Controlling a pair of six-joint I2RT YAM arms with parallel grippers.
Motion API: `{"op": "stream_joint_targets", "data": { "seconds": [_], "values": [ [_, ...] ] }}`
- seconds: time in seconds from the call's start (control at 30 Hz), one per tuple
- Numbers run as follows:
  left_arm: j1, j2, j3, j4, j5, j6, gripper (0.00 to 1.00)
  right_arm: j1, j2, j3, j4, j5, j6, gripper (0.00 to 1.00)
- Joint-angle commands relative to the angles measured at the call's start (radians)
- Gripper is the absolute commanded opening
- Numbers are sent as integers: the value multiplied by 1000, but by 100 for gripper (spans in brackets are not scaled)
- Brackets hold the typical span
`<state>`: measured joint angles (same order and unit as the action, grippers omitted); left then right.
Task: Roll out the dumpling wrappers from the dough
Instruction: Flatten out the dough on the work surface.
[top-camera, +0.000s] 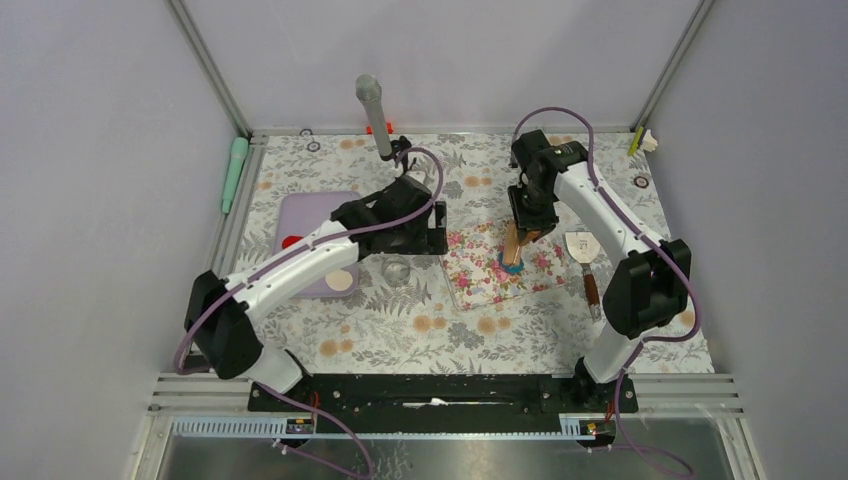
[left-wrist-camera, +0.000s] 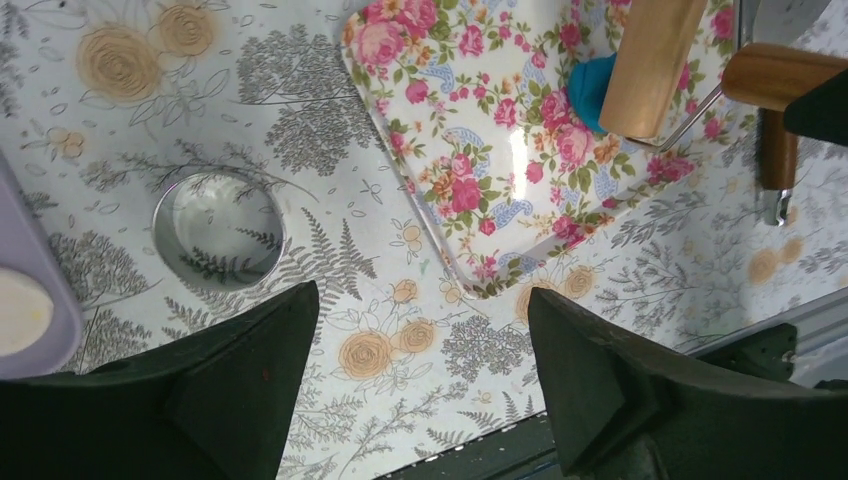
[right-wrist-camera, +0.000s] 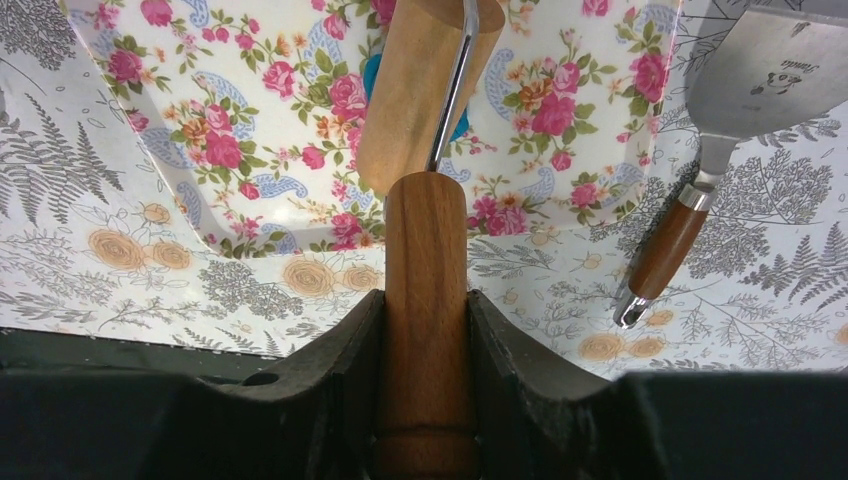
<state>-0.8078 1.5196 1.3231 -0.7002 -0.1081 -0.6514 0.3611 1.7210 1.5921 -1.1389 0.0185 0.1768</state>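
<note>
While the right gripper (right-wrist-camera: 427, 320) was clamped tight on the wooden handle of the roller (right-wrist-camera: 415, 90), its drum rested on the blue dough (left-wrist-camera: 590, 85), a small lump lying near the middle of the flowered pink mat (left-wrist-camera: 470, 130). The left gripper (left-wrist-camera: 423, 300) hung over the table (left-wrist-camera: 120, 130) with its jaws wide apart and nothing between them, near a metal ring (left-wrist-camera: 218, 230). A spatula (right-wrist-camera: 760, 70) lay just beside the mat.

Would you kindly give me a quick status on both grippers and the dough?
Right gripper shut on roller, drum over blue dough on floral mat. Left gripper open, empty. Spatula beside mat.
</note>
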Motion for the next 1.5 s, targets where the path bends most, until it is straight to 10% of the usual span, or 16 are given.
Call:
{"op": "stream_joint_targets", "data": {
  "seconds": [0.0, 0.53, 1.47],
  "values": [
    [25, -152, -58, 17, -32, -103, 86, 4, -24, 31, 8, 23, -65, 0],
    [83, -353, -219, 67, -45, -35, 84, 3, 91, 254, -166, -81, -66, 0],
    [185, -338, -315, 108, 191, 26, 92, -33, 179, 92, -97, -48, -12, 0]
  ]
}}
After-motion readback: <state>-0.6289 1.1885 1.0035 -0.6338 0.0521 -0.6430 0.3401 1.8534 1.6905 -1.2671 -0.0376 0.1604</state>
